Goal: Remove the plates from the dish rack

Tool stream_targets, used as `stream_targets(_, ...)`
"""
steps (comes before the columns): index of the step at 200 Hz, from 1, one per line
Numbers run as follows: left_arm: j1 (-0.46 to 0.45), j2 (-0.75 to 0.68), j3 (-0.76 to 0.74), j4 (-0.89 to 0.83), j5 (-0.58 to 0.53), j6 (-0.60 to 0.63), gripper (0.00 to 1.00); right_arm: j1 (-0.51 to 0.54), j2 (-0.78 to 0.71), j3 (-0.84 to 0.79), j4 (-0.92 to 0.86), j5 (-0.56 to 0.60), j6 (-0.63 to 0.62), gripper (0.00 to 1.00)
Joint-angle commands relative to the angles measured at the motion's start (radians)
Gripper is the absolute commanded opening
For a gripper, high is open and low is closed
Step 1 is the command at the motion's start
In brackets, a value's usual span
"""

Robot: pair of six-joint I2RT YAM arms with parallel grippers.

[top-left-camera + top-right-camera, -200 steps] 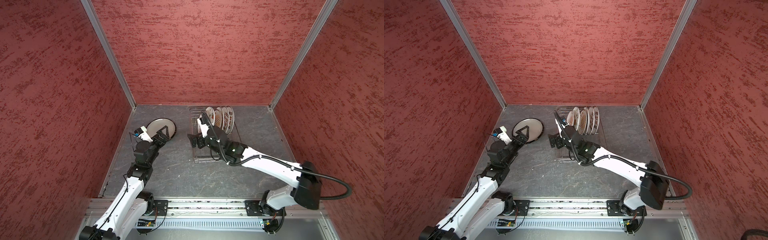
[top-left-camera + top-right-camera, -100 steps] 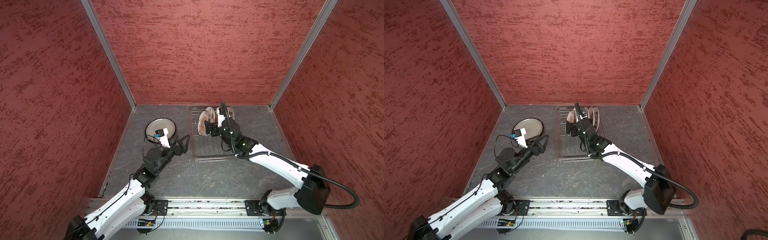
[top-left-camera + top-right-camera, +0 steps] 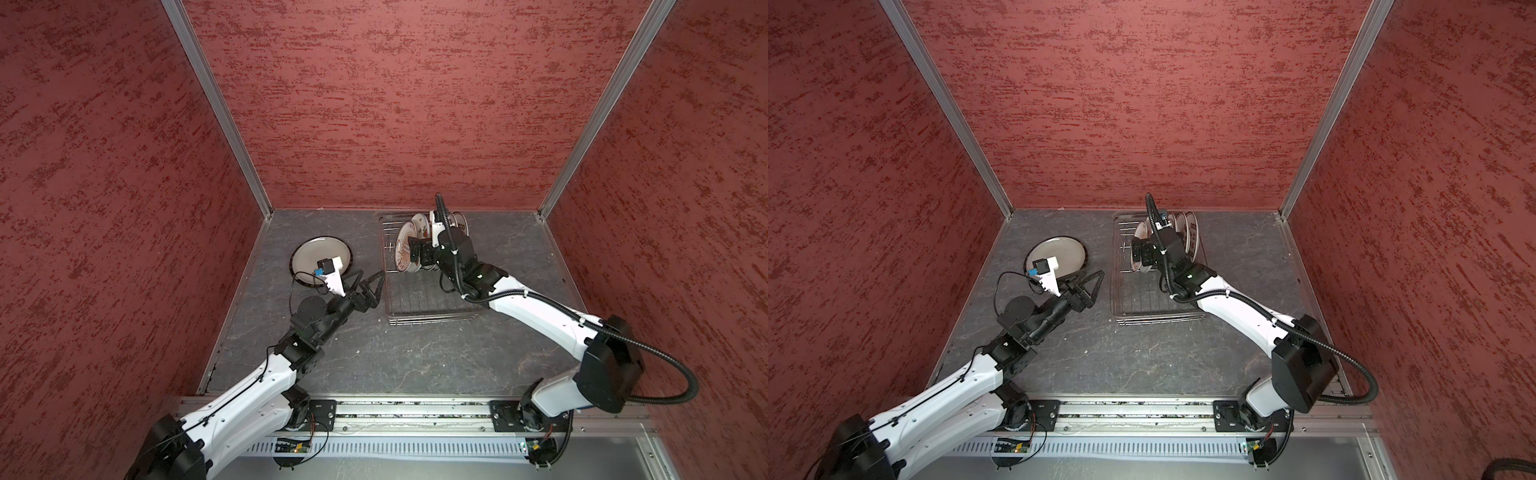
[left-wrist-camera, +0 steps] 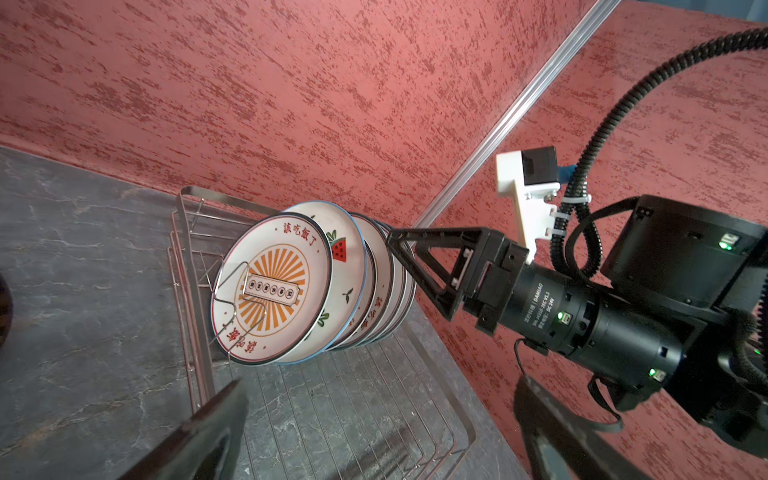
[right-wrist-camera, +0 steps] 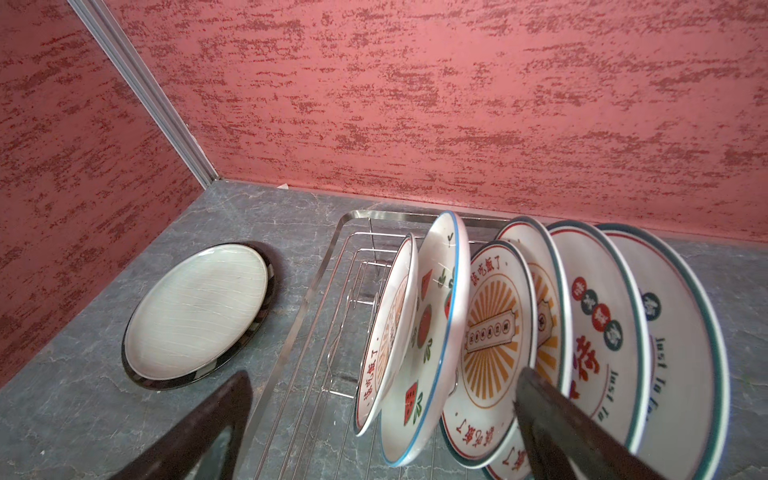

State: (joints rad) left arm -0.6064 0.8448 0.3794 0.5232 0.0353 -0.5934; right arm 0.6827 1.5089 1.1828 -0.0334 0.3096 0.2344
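In both top views the rack [image 3: 428, 318] [image 3: 1158, 319] sits on the table [image 3: 415, 361] toward the back, right of centre, with the plates [image 3: 404, 249] [image 3: 1190, 235] standing on edge in a row at its far end. A dark-rimmed plate [image 3: 316, 251] [image 3: 1059, 249] lies flat on the table left of the rack, apart from it. The left gripper [image 3: 371, 275] [image 3: 1087, 277] hangs between that plate and the rack's left edge, jaws spread wide and empty. The right gripper [image 3: 411, 251] [image 3: 1138, 253] reaches over the rack to the front plates, and its wrist hides much of the jaws here. The left wrist view looks along the rack: a sunburst plate [image 4: 270, 286] stands frontmost, a watermelon plate [image 4: 345, 257] is just behind it, and more rims follow. One of the right gripper's fingers [image 4: 440, 233] has its tip at the rear rims, and I cannot tell whether it touches them. The left gripper's own fingers [image 4: 199, 436] frame this view far apart, with only rack wire between them. In the right wrist view six plates tilt in the rack, and the dark-rimmed plate lies on the table beside it. The right gripper's jaws stand wide apart. One finger is over the table by the rack's edge and the other is in front of the middle plates. They clamp nothing.
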Motion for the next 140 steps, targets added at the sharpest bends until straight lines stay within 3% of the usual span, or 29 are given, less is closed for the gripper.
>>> stream_targets(1,-0.009,0.043,0.017,0.102,0.061,-0.016,0.99,-0.019,0.019,0.037,-0.002,-0.042,-0.015,0.99)
stream_targets(57,-0.037,0.228,0.07,0.232,0.142,-0.065,0.99,-0.029,0.067,0.077,-0.012,0.003,-0.021,0.93)
stream_targets(71,-0.041,0.262,0.089,0.227,0.123,-0.065,0.99,-0.029,0.082,0.097,-0.028,0.018,-0.021,0.88)
stream_targets(95,-0.042,0.293,0.104,0.212,0.097,-0.068,0.99,-0.029,0.105,0.11,-0.033,0.065,-0.027,0.7)
stream_targets(140,-0.045,0.309,0.11,0.191,0.073,-0.074,0.99,-0.032,0.179,0.174,-0.074,0.147,-0.033,0.57)
